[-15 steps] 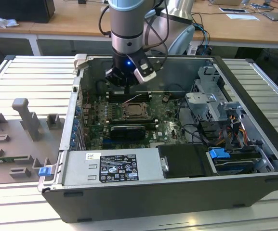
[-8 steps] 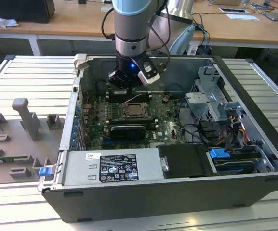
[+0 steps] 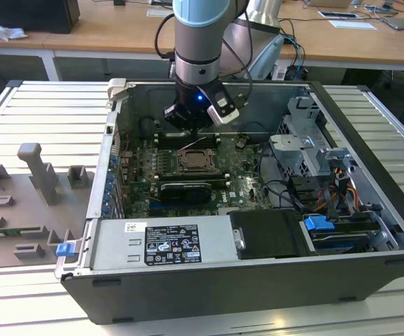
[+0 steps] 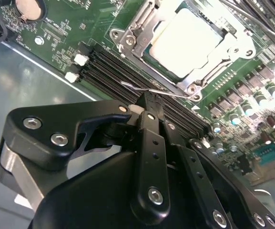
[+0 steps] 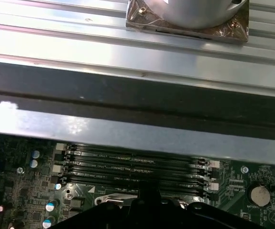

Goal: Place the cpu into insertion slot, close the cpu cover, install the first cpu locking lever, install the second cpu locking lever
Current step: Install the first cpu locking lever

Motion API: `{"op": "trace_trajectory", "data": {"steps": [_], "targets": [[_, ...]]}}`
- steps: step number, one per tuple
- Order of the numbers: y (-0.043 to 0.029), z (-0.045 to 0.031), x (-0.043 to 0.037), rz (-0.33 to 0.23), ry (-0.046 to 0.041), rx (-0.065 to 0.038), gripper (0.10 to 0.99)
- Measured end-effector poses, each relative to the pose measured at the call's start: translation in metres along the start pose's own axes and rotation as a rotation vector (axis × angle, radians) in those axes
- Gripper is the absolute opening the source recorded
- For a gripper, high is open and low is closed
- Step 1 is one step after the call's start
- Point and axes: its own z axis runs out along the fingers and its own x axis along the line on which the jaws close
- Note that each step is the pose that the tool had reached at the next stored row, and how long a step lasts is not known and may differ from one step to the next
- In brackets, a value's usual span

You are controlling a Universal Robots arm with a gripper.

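Observation:
The cpu (image 4: 189, 38), pale and silvery, lies seated in the insertion slot (image 3: 194, 162) on the green board. The cpu cover (image 4: 139, 33), a silvery metal frame, is folded flat over it with the chip's top showing through the cut-out. A thin wire locking lever (image 4: 127, 86) slants up from the socket's corner out over the memory slots. My gripper (image 4: 148, 101) has its black fingers shut together, tip resting right at this wire. In the exterior view the gripper (image 3: 193, 131) hangs inside the open case just behind the socket.
Long black memory slots (image 5: 132, 167) lie between the socket and the case wall (image 5: 137, 129). A black card (image 3: 184, 190), the power supply (image 3: 166, 245), a drive cage (image 3: 307, 140) and cables crowd the case. A grey fixture (image 3: 40, 175) stands at the exterior view's left.

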Motion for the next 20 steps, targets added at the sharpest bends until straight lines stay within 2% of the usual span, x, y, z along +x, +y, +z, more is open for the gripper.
{"op": "trace_trajectory", "data": {"steps": [8,20], "targets": [[-0.0014,0.004,-0.0064,0.002,-0.0002,0.0,0.106],[-0.0019,0.0052,-0.0095,0.006,-0.0011,0.0,0.106]]}}
